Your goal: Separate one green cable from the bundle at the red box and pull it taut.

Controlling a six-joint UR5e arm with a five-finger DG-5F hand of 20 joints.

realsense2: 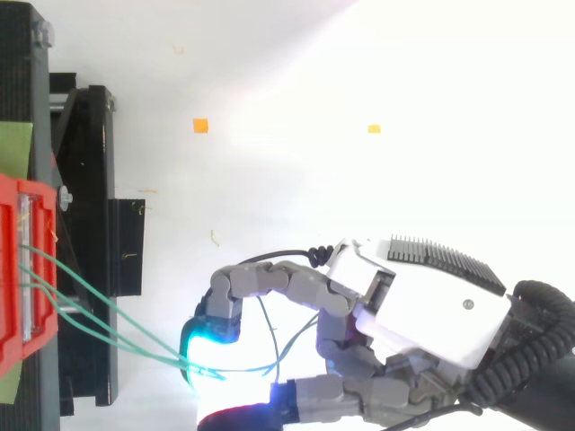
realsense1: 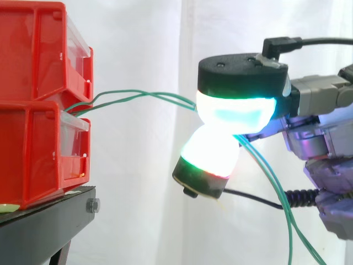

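Thin green cables [realsense1: 138,97] run from the gap between the stacked red bins [realsense1: 41,105] rightward to my hand [realsense2: 422,305]. Two glowing fingertip pads [realsense1: 234,113] press together on the cables where they meet, one pad above and one below. Past the pinch the green cables [realsense1: 278,193] fall away to the lower right. From above, the green cables [realsense2: 99,314] leave the red bin [realsense2: 27,269] at the left edge and converge at the curled fingers [realsense2: 216,332]. How many strands sit inside the pinch I cannot tell.
The bins stand on a black stand [realsense1: 44,226] with a bolt at its corner. A white curtain hangs behind. Small orange markers [realsense2: 200,126] lie on the white floor seen from above.
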